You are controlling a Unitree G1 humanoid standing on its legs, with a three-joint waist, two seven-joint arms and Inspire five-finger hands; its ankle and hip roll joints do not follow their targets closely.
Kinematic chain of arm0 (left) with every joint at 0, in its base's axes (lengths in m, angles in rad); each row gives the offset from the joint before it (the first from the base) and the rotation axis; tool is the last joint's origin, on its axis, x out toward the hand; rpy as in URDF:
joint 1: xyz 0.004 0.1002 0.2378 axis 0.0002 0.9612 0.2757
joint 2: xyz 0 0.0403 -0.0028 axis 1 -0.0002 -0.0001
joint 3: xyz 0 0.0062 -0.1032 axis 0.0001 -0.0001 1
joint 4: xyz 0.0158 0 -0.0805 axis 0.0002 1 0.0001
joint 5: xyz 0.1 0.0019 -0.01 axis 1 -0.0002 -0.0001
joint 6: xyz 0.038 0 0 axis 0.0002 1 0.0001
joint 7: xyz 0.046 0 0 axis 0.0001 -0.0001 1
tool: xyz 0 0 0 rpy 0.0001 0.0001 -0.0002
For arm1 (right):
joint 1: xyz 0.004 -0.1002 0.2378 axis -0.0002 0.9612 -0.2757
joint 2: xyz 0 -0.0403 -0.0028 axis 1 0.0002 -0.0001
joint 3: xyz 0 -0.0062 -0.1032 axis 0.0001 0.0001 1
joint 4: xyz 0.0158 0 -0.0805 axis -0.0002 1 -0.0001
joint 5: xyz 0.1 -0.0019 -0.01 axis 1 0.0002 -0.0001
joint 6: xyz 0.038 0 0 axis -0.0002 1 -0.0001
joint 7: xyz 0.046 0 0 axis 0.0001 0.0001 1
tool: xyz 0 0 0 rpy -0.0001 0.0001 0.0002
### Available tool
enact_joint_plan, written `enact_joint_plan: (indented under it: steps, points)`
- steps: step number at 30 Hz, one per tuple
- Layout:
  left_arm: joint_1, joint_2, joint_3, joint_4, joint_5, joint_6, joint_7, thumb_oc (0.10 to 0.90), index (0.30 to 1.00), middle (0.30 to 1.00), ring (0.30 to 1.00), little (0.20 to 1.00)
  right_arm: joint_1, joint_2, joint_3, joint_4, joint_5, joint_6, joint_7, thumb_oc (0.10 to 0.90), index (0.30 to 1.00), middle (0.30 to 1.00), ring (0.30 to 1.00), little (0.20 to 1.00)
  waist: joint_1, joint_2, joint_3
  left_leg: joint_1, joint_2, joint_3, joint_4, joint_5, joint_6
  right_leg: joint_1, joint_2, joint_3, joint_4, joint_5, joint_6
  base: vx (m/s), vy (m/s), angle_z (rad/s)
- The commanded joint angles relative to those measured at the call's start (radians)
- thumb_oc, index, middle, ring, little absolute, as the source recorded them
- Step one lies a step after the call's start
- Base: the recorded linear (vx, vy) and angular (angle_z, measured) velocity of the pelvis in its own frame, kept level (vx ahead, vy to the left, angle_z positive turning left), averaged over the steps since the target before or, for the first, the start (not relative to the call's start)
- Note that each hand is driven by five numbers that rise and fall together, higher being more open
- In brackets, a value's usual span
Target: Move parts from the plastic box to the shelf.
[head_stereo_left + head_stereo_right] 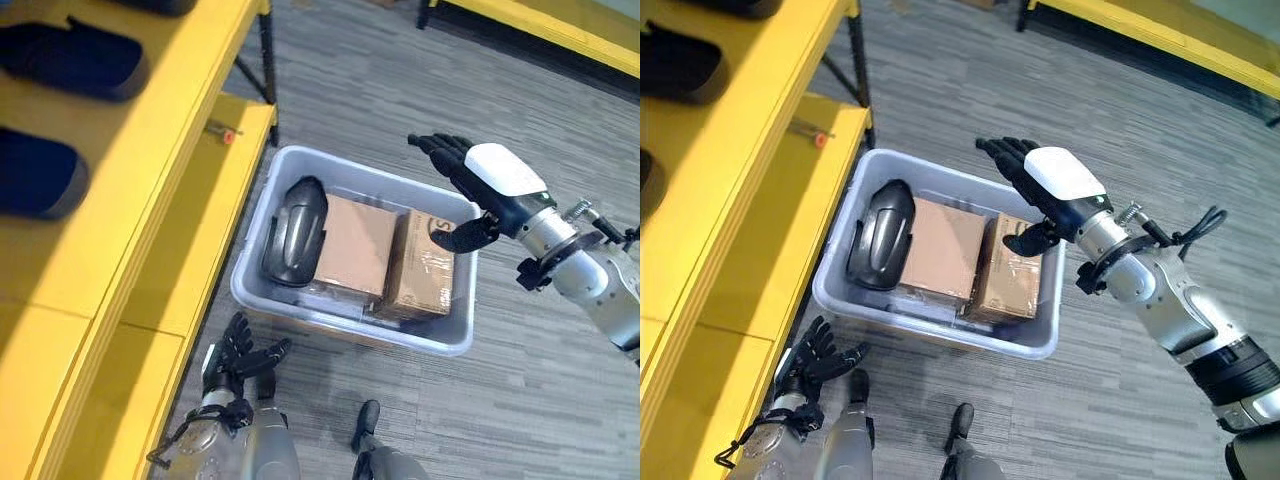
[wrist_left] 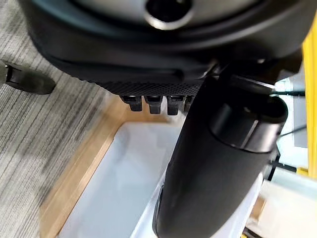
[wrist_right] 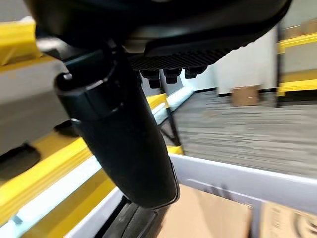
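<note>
A grey plastic box [image 1: 256,300] stands on the floor beside the yellow shelf [image 1: 170,150]. Inside it lie a dark curved part [image 1: 295,232] at its left end and two cardboard boxes [image 1: 356,246] [image 1: 420,265] beside it. My right hand [image 1: 487,185] hovers open over the box's far right corner, fingers straight and its thumb above the right cardboard box; nothing is in it. My left hand [image 1: 238,365] hangs open and empty just outside the box's near left corner. Dark parts [image 1: 75,60] [image 1: 35,175] rest on the shelf boards.
The shelf's black leg [image 1: 268,70] stands near the box's far left corner. A second yellow shelf edge [image 1: 540,22] runs along the far right. Grey carpet [image 1: 560,380] lies to the right of the box.
</note>
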Motion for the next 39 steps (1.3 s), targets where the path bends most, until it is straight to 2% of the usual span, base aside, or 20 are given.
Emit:
enact_joint_plan:
  steps: [1,9,14,21,27,37,39]
  points:
    - [-0.023,0.074,0.014,-0.123,-0.035,-0.093,-0.007,0.9,1.0,1.0,1.0,1.0,-0.156,-0.071,0.021,0.006,-0.092,-0.014,-0.028,0.9,1.0,1.0,1.0,1.0,0.025,-0.006,0.002,-0.056,0.088,-0.001,-0.021,0.086,-0.054,0.099,-0.081,-0.033,0.088,-0.113,0.06,-0.01,-0.032,0.25]
    - [-0.063,0.102,0.0,-0.132,-0.041,-0.108,0.029,0.9,1.0,1.0,1.0,1.0,-0.432,-0.139,0.327,0.095,-0.288,-0.008,-0.002,0.9,1.0,1.0,1.0,1.0,0.072,-0.005,0.082,-0.125,0.078,-0.048,-0.03,0.112,-0.063,0.062,-0.067,-0.08,0.102,-0.123,0.053,-0.01,-0.052,0.24]
    - [-0.074,0.105,0.007,-0.131,-0.042,-0.11,0.054,0.9,1.0,1.0,1.0,1.0,-0.581,-0.149,0.482,0.142,-0.34,-0.006,0.008,0.9,1.0,1.0,1.0,1.0,0.085,-0.011,0.127,-0.153,0.077,-0.062,-0.039,0.122,-0.067,0.039,-0.056,-0.087,0.094,-0.119,0.05,-0.03,-0.05,0.06]
    - [-0.099,0.107,-0.009,-0.145,-0.052,-0.118,0.066,0.9,1.0,1.0,1.0,1.0,-0.679,-0.133,0.56,0.157,-0.383,0.003,0.001,0.9,1.0,1.0,1.0,1.0,0.09,0.004,0.168,-0.202,0.067,-0.079,-0.033,0.128,-0.07,0.011,-0.046,-0.102,0.101,-0.13,0.045,-0.02,-0.035,0.08]
    - [-0.111,0.113,-0.011,-0.164,-0.06,-0.123,0.081,0.9,1.0,1.0,1.0,1.0,-0.76,-0.119,0.614,0.151,-0.428,0.008,-0.011,0.9,1.0,1.0,1.0,1.0,0.095,-0.001,0.19,-0.239,0.06,-0.087,-0.023,0.122,-0.067,-0.014,-0.039,-0.103,0.099,-0.129,0.044,0.0,-0.025,0.02]
    - [-0.11,0.12,-0.001,-0.197,-0.075,-0.138,0.095,0.9,1.0,1.0,1.0,1.0,-0.842,-0.088,0.684,0.187,-0.483,0.02,-0.02,0.9,1.0,1.0,1.0,1.0,0.101,-0.004,0.191,-0.302,0.046,-0.111,-0.015,0.12,-0.067,-0.041,-0.029,-0.117,0.08,-0.126,0.046,0.02,-0.027,0.05]
    - [-0.115,0.119,-0.002,-0.199,-0.075,-0.142,0.099,0.9,1.0,1.0,1.0,1.0,-0.85,-0.08,0.693,0.191,-0.49,0.021,-0.023,0.9,1.0,1.0,1.0,1.0,0.102,-0.009,0.191,-0.312,0.04,-0.124,-0.011,0.098,-0.076,-0.04,-0.024,-0.112,0.078,-0.142,0.048,0.05,-0.047,0.08]
